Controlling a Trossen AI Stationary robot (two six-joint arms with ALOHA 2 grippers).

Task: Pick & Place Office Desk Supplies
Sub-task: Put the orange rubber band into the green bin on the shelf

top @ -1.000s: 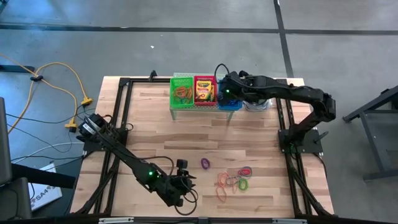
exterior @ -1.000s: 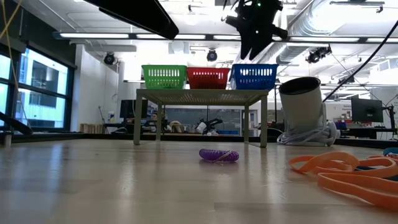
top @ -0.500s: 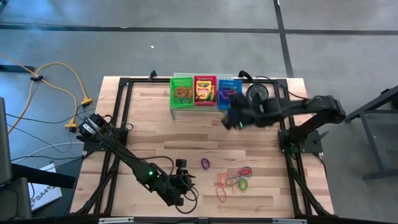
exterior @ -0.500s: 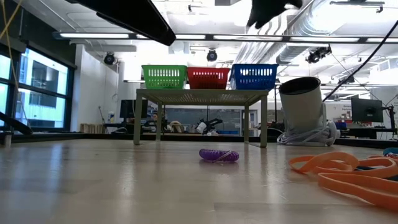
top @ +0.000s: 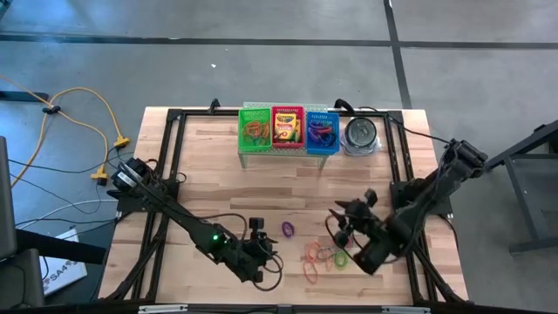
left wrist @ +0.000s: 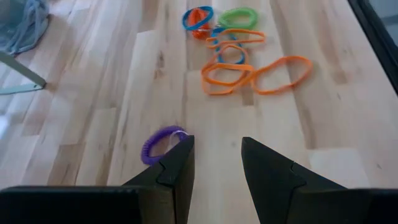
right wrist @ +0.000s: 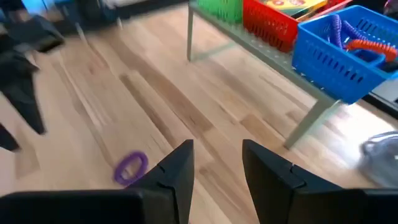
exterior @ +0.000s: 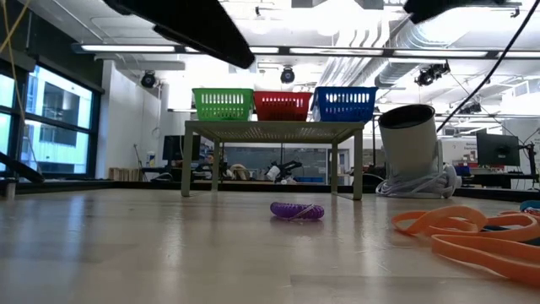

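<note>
Right gripper (top: 336,228) is positioned over the near-right part of the table (top: 209,174), just beside the loose cluster of rubber bands (top: 327,253). Its fingers are seen parted by a narrow gap in the right wrist view, with nothing between them. Left gripper (top: 266,253) is well above the table near the front edge, fingers likewise slightly apart and empty; the purple band (left wrist: 160,142) lies just ahead of its fingertips and apart from the cluster.

At the far edge, the green basket (top: 255,131) is noted to hold orange bands, the red basket (top: 287,129) crayon boxes (top: 286,127), and the blue basket (top: 321,131) purple and red bands. A metal tin (top: 360,133) stands beside the blue basket.

Step in hand is judged to be the next band pickup by the right arm. The bands in the cluster overlap, so one at the outer edge should be chosen and approached from straight above, one finger set inside the loop. Jaws probably need widening before descent; the gap looks tight, though this is hard to judge from the wrist view. Contact with the left arm should be avoided.
</note>
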